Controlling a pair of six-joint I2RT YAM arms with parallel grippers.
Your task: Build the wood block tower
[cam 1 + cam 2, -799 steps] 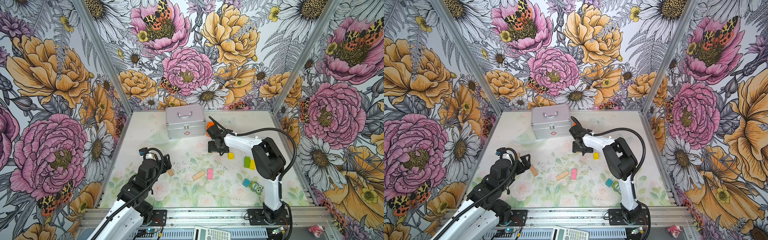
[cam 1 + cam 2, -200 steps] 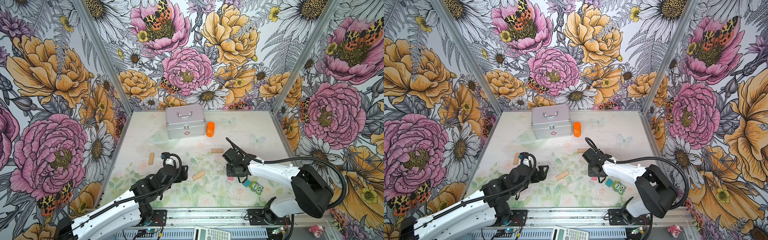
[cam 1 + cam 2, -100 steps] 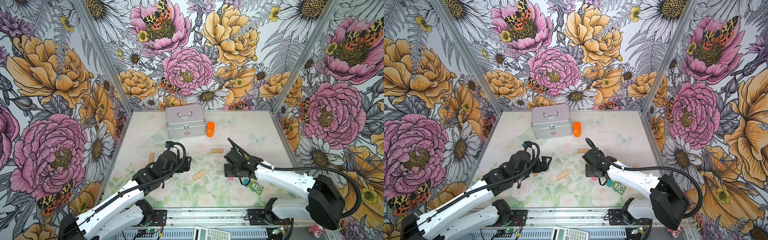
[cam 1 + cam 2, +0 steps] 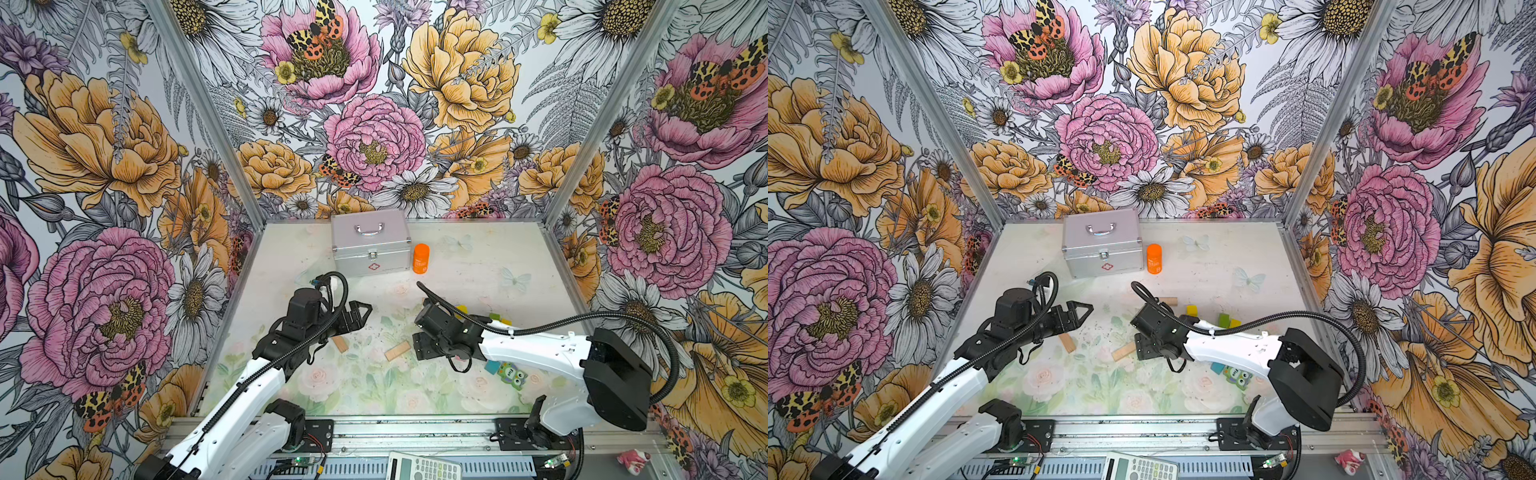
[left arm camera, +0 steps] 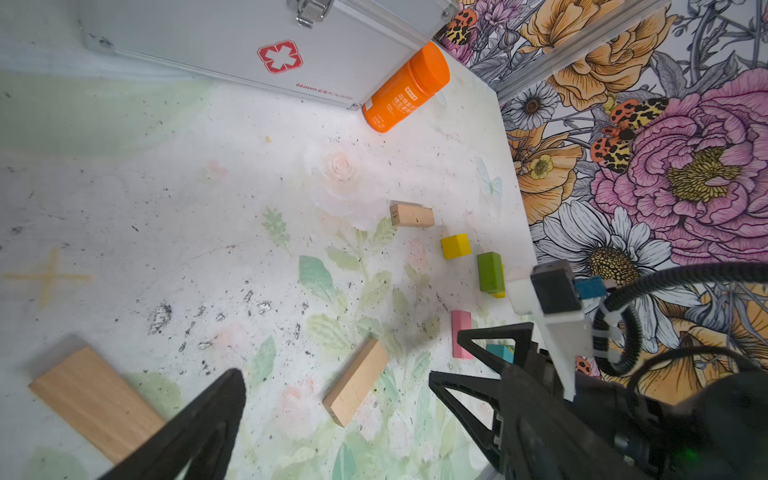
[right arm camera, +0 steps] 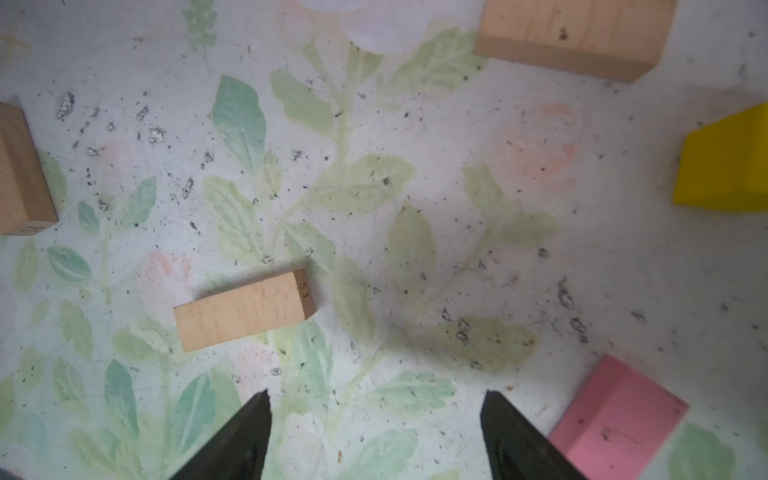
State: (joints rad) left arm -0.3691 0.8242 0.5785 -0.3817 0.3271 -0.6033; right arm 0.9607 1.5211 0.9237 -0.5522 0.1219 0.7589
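- I see the case at the table's 12 o'clock, with the bottle just beside it at 3 o'clock.
- Near centre lies the mid plank; the left plank is at its 9 o'clock and the far plank at 1 o'clock.
- At 4 o'clock of that: far cube, then bar.
- The owl is at the table's 4 o'clock, with the near cube just beside it at 9 o'clock.
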